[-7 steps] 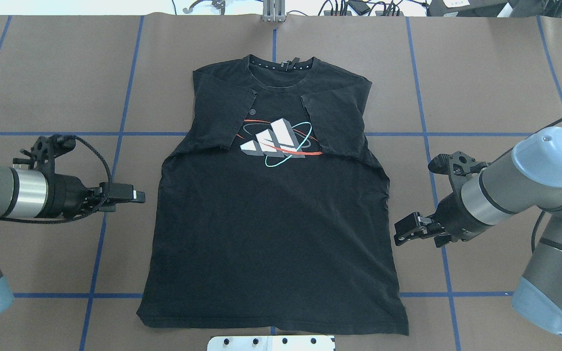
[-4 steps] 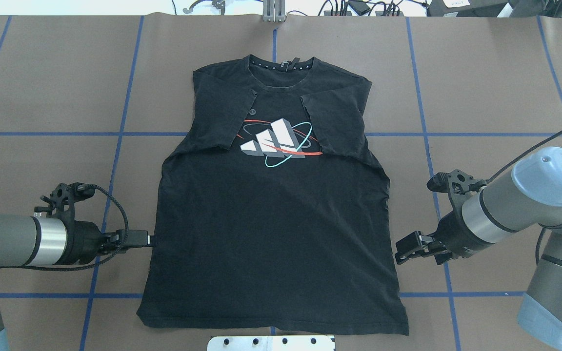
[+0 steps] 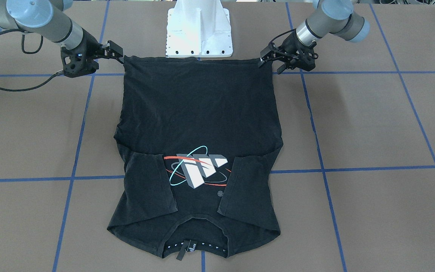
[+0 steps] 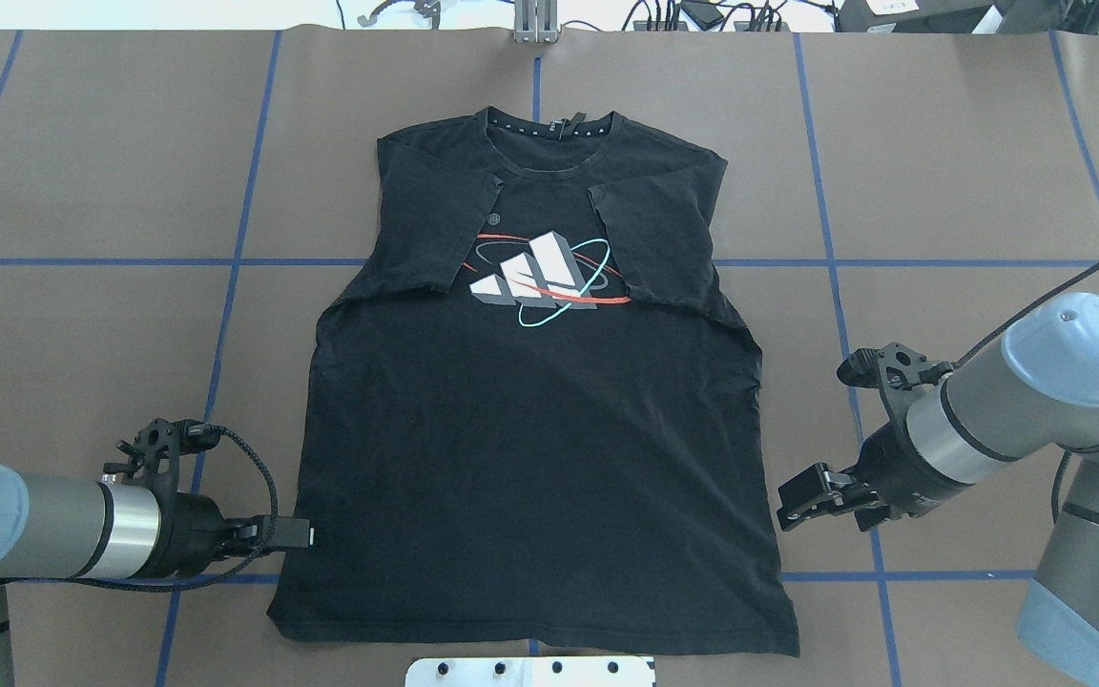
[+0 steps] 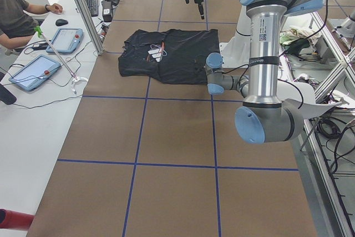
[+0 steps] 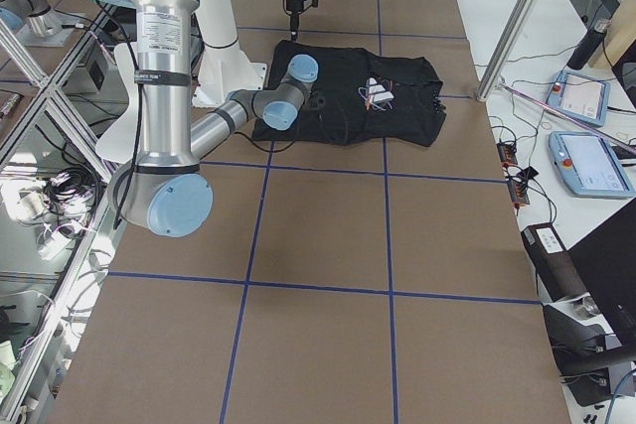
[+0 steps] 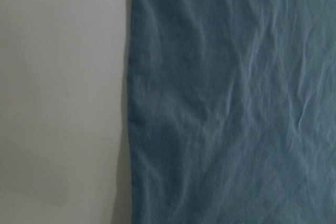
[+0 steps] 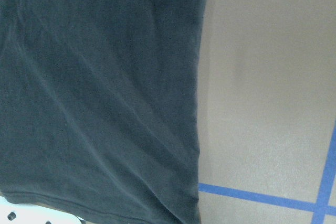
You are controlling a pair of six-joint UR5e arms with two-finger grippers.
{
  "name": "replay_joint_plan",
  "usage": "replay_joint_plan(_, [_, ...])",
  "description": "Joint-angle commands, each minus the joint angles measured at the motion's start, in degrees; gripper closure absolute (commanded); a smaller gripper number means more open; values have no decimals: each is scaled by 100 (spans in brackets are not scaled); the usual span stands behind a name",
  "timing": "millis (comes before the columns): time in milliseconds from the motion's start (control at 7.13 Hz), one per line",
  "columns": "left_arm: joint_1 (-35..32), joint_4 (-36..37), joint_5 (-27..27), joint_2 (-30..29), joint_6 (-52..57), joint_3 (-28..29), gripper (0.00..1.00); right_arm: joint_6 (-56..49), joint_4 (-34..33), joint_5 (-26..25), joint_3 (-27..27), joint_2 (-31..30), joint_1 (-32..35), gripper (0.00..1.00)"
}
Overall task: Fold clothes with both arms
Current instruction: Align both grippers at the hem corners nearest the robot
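Observation:
The black T-shirt point(image 4: 530, 458) lies flat on the brown table with its graphic point(image 4: 540, 277) up and both sleeves folded inward. Its collar is at the far side and its hem is toward the robot. My left gripper point(image 4: 303, 535) hovers at the shirt's left side edge just above the hem, and looks open with nothing in it. My right gripper point(image 4: 786, 506) sits just off the right side edge at a similar height, also open and empty. The front view shows the left gripper point(image 3: 263, 59) and right gripper point(image 3: 121, 56) at the hem corners. Both wrist views show cloth edge point(image 7: 236, 98) point(image 8: 94, 93) and table.
The white pedestal base point(image 3: 200, 34) stands right behind the hem, and its plate point(image 4: 530, 671) shows at the near table edge. Blue tape lines point(image 4: 225, 315) grid the brown table. A seated person point(image 5: 16, 15) and tablets point(image 5: 33, 73) are at a side desk.
The left arm has swung well back along the shirt's left edge toward the hem. The right gripper has moved the same way by a smaller amount. The shirt has not moved.

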Motion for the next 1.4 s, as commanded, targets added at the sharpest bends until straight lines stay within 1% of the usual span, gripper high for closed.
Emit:
replay_joint_plan(0, [224,7,-1,0,-10,3,2,6,-7,122,-13,-23,9,0])
replay_joint_plan(140, [338,7,8,-8,-193,3,2,-2,-7,131,-4,-15,9,0])
replay_joint_plan(421, [453,7,8,-8,-213,3,5,6,-7,175,-13,-23,9,0])
replay_joint_plan(701, [480,7,8,-8,-213,65,18,6,-7,175,-30,-15,0,0])
replay_joint_plan(841, [480,7,8,0,-213,91,18,6,-7,166,-30,-6,0,0])
replay_joint_plan(1121, [480,7,8,0,-213,118,22,6,-7,166,-39,-6,0,0])
replay_joint_plan(1262, [480,7,8,0,-213,109,22,6,-7,166,-39,-6,0,0])
